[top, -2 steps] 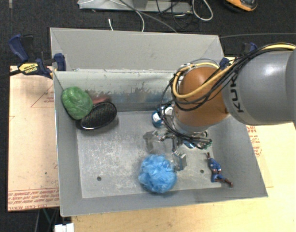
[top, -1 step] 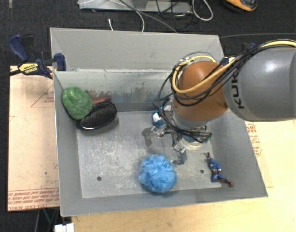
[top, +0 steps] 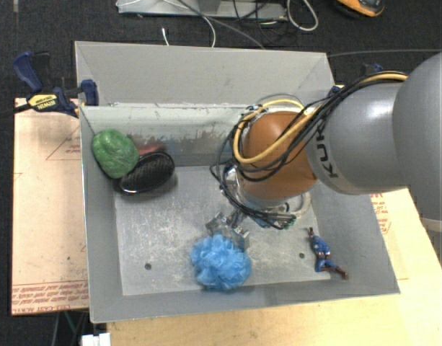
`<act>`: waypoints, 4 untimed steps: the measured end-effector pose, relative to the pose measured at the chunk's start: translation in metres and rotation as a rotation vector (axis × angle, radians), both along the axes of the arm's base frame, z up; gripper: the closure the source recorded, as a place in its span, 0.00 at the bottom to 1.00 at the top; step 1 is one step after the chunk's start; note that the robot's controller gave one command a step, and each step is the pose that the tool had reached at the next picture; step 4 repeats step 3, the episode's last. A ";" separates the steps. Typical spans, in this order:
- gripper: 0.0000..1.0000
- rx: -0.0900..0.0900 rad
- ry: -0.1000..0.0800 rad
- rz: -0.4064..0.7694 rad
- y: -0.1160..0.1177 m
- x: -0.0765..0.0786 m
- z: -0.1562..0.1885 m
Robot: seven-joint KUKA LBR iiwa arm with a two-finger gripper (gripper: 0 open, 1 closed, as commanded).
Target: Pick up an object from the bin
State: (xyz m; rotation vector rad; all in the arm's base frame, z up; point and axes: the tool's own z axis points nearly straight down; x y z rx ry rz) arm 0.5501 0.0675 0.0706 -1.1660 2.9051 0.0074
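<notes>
Likely soft and light, the blue puff (top: pixel 221 263) at six o'clock wants a central pinch; how wide the gripper (top: pixel 232 231) stands, cannot tell

robot arm (top: pixel 372 139) | grey casing | black letters "KU" readable | rest of the word hidden round the curve

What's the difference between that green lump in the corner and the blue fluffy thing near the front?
The green lump looks smooth and knobbly; the blue fluffy thing is frilly. The green lump sits in the far left corner against a black oval thing; the blue one lies at the front, beside the gripper. Both are roundish.
</notes>
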 end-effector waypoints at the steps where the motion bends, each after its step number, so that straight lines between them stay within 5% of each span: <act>1: 1.00 0.000 0.000 0.000 0.000 0.000 0.000; 2: 1.00 0.000 -0.001 0.194 -0.011 0.008 0.080; 4: 1.00 -0.001 -0.008 0.211 -0.008 0.005 0.097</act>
